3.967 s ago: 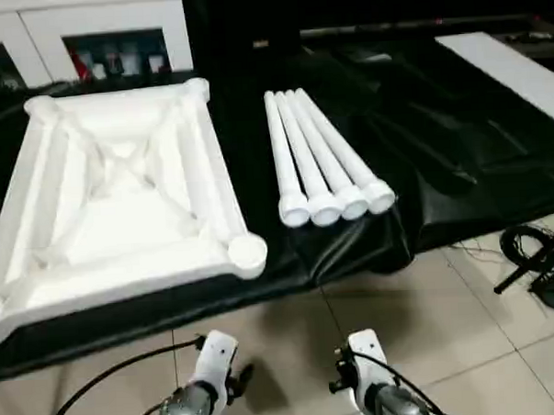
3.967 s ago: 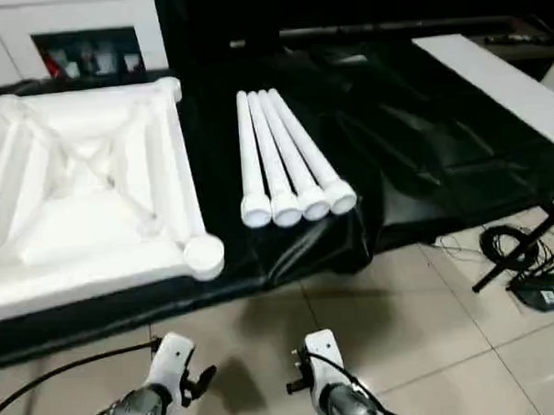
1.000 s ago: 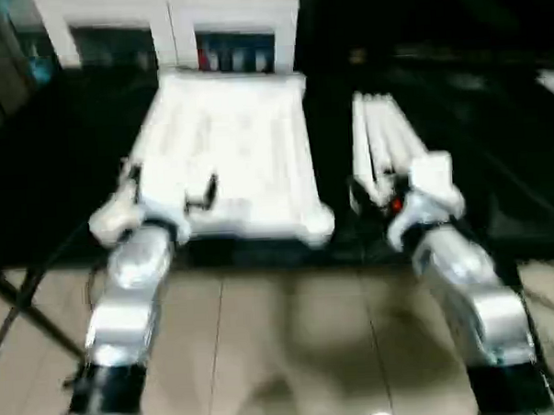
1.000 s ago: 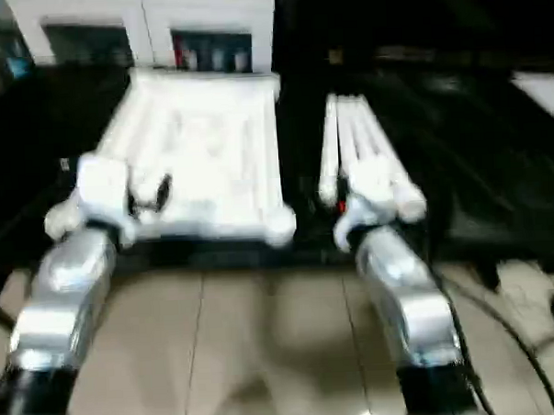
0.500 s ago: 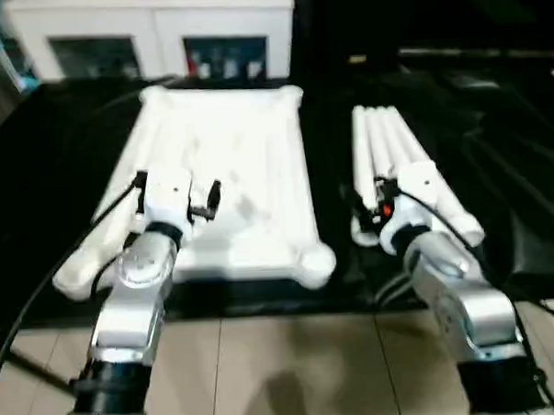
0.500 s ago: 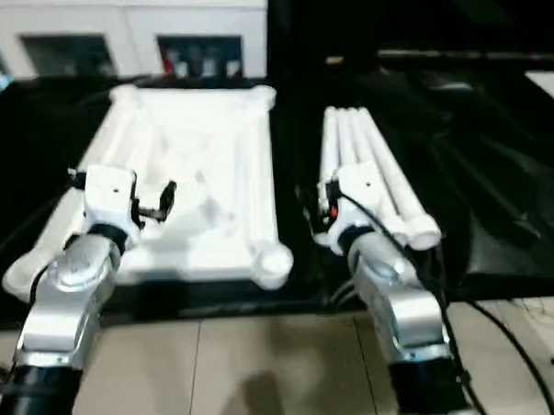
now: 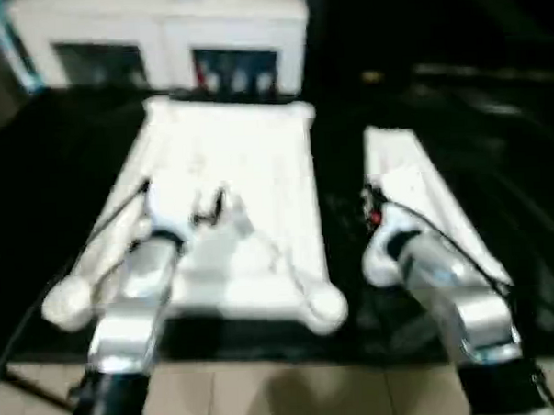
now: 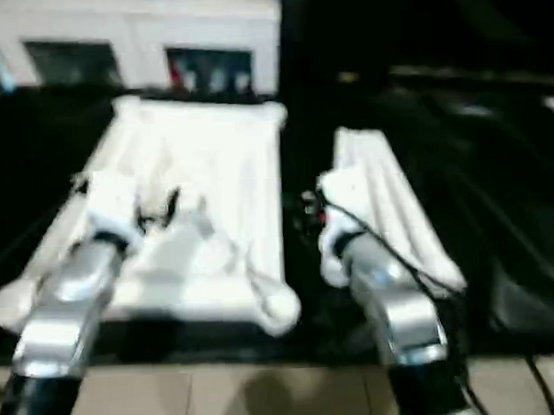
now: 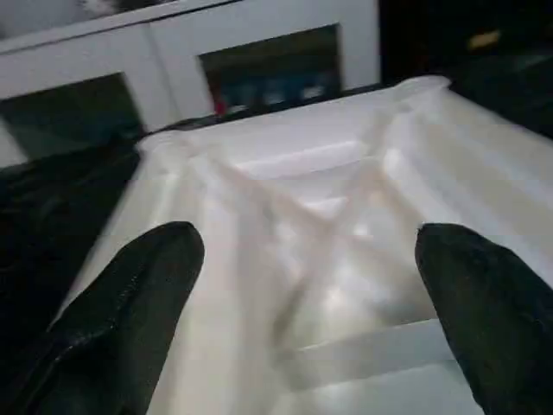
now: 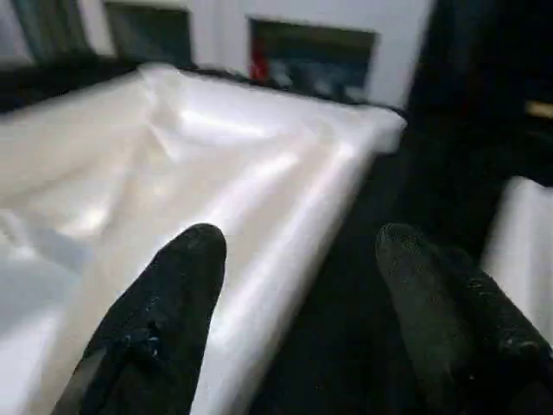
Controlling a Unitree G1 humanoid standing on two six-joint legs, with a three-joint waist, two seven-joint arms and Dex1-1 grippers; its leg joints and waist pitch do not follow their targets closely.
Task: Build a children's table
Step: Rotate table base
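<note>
The white tabletop [image 7: 247, 163] lies upside down on the black-covered table, its ribs up and a round corner socket [image 7: 326, 308] at the near right. The white legs [image 7: 413, 165] lie side by side to its right. My left gripper [image 9: 302, 259] hovers open over the near part of the tabletop's ribbed underside, with nothing between its fingers [image 9: 147, 285]. My right gripper [image 10: 298, 259] stands open above the dark gap between the tabletop's right edge and the legs, holding nothing. Its forearm [image 7: 446, 292] covers the legs' near ends.
A white cabinet [image 7: 169, 47] with glass doors stands behind the table. Black cloth [image 7: 505, 161] covers the table to the right of the legs. Tiled floor [image 7: 295, 400] shows in front of the table's near edge. A black cable [image 7: 103, 233] runs along my left arm.
Both arms have risen from low over the floor to above the table. The head camera has shifted and tilted. Over the last half second the grippers have moved quickly.
</note>
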